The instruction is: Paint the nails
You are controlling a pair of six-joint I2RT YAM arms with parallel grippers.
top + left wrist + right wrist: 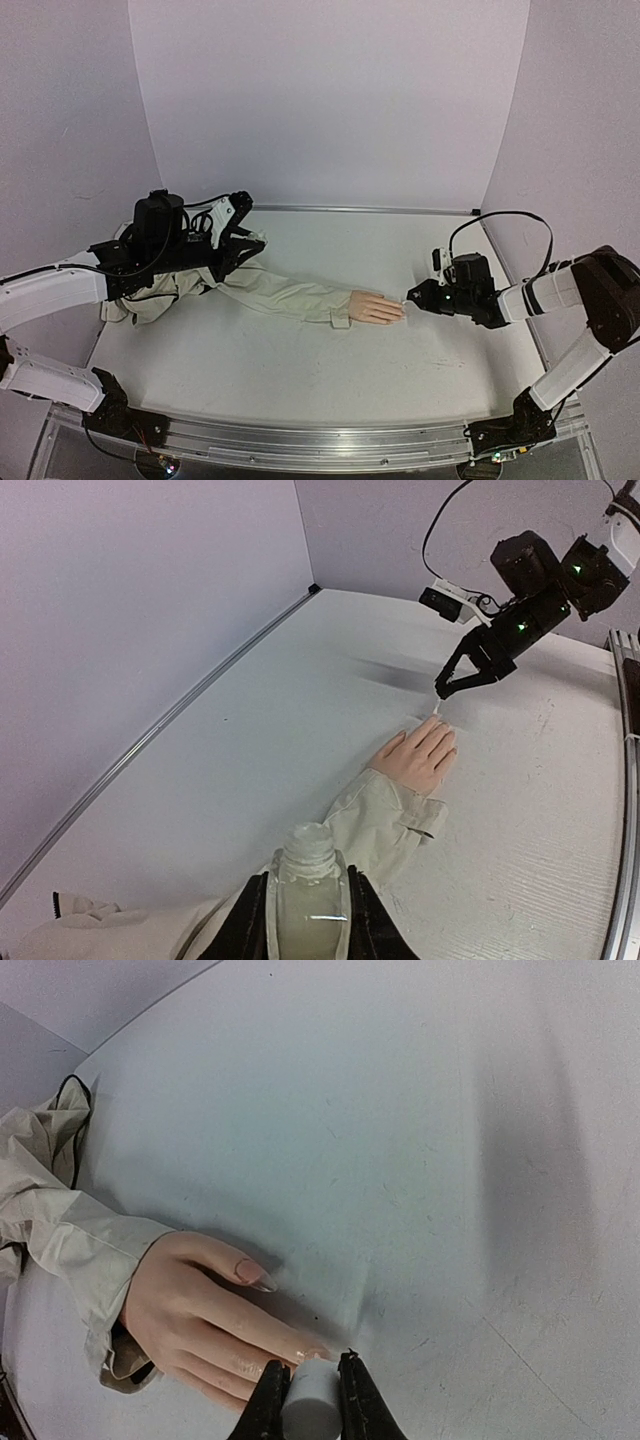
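Note:
The peach mannequin hand (375,307) lies palm down on the table, in a beige sleeve (280,292). It also shows in the left wrist view (420,755) and the right wrist view (200,1310). My right gripper (311,1385) is shut on a white cylindrical brush cap (312,1405) and holds it right at the index fingertip nail (320,1348). The thumb nail (255,1275) is long, pointed and glossy. My left gripper (308,910) is shut on a clear open bottle (308,875) with a threaded neck, held above the upper sleeve at far left (245,240).
The sleeve bunches into crumpled cloth (135,305) under my left arm. The table's back edge meets the wall (360,209). My right arm (520,600) reaches in from the right with a trailing cable.

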